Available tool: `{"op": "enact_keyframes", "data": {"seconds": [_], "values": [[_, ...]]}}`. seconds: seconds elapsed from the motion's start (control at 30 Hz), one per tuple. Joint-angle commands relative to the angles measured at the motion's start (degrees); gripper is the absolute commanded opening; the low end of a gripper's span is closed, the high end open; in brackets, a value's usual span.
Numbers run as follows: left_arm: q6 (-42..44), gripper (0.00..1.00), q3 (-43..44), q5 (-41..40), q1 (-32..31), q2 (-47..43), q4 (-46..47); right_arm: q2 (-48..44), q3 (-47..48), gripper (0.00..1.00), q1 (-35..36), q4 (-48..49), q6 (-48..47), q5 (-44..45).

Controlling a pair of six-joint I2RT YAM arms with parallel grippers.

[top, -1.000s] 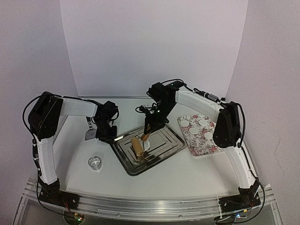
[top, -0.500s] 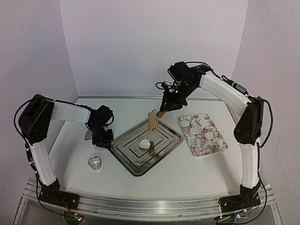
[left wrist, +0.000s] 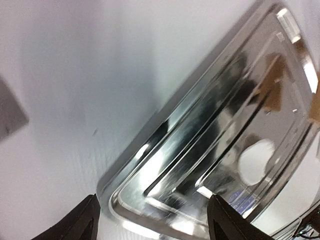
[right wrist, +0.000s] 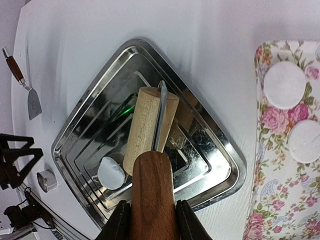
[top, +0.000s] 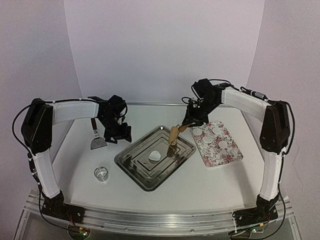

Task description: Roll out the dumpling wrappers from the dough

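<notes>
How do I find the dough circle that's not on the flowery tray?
Find the shiny metal tray mid-table. One small white wrapper lies flat near its centre. It is the only disc there; the other discs sit on the flowery tray.

Nothing legible across my 3 views: no text, label, brand or number on rolling pin (right wrist: 148, 125), steel tray (top: 124, 162) or floral plate (top: 214, 156).

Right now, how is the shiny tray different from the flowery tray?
The shiny tray is bare silver metal; the flowery tray has pink roses printed on it. The shiny tray holds one dumpling wrapper; the flowery tray holds four. The shiny tray looks bigger than the flowery tray. Both are rectangular and lie flat.
</notes>
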Motion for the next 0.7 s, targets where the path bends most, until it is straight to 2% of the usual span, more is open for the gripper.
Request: {"op": "enact_keyframes", "data": {"seconds": [0.0,0.2,0.3,0.43,0.67], "values": [[13.40,0.75,16.22,1.95,0.10,10.45,-0.30,-9.72,-8.15,0.00,-2.08,13.81,6.35,-2.77],[21.44,0.74,36.88,2.88,0.10,26.11,-2.95,-13.17,-13.68,0.00,-2.43,18.46,8.69,-1.35],[22.95,0.74,42.53,3.12,0.06,30.95,-3.98,-13.96,-14.33,0.00,-2.48,18.70,8.91,-0.97],[23.26,0.71,42.50,4.21,0.02,32.54,-2.28,-14.26,-14.82,0.00,-2.49,18.79,9.04,-0.91],[23.18,0.56,38.87,5.08,-1.35,32.84,0.68,-13.51,-14.70,0.00,-2.46,18.80,8.89,-1.63]]}}
